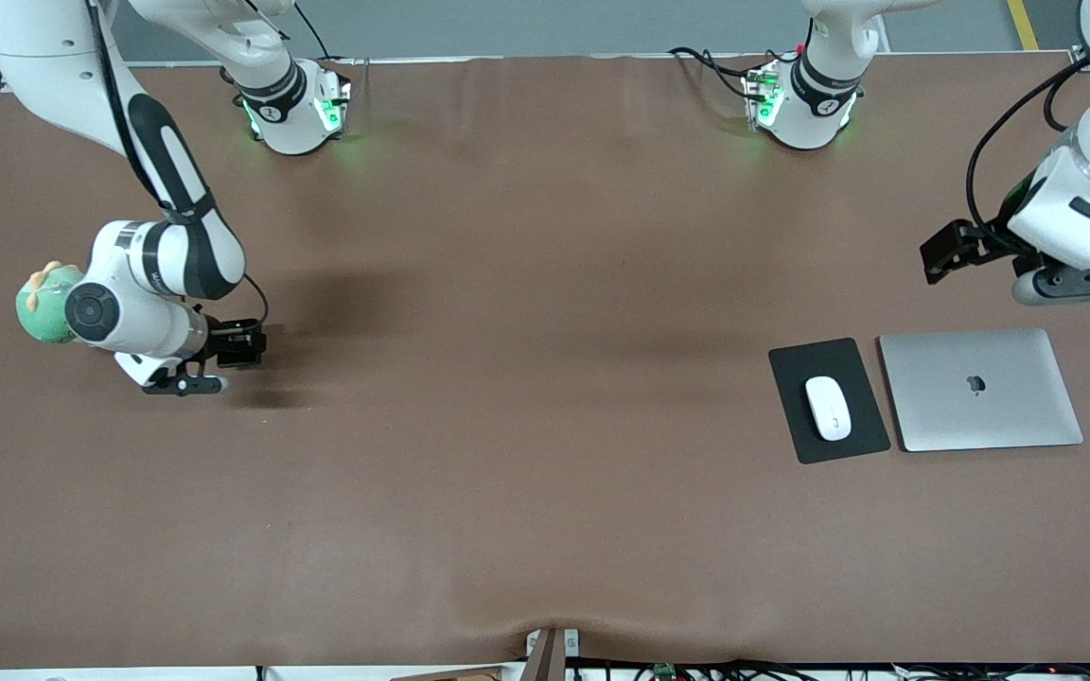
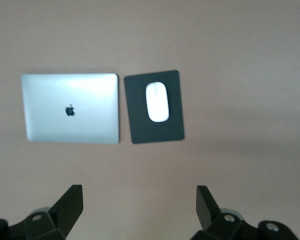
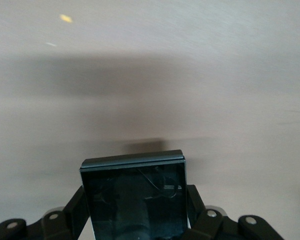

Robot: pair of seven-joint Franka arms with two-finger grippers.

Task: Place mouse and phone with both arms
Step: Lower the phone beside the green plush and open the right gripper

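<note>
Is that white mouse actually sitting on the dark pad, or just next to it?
Touching. The front view shows the mouse lying wholly within the dark pad's outline, and the left wrist view shows the pad's surface framing it on every side.

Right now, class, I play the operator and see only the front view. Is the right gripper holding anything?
Observer: Yes. The right wrist view shows the phone clamped between the jaws of the right gripper, over the table.
Operator: And the left gripper, up near the laptop?
Observer: The left wrist view shows the left gripper with its jaws wide apart and nothing between them. The mouse lies on its pad, apart from them.
</note>
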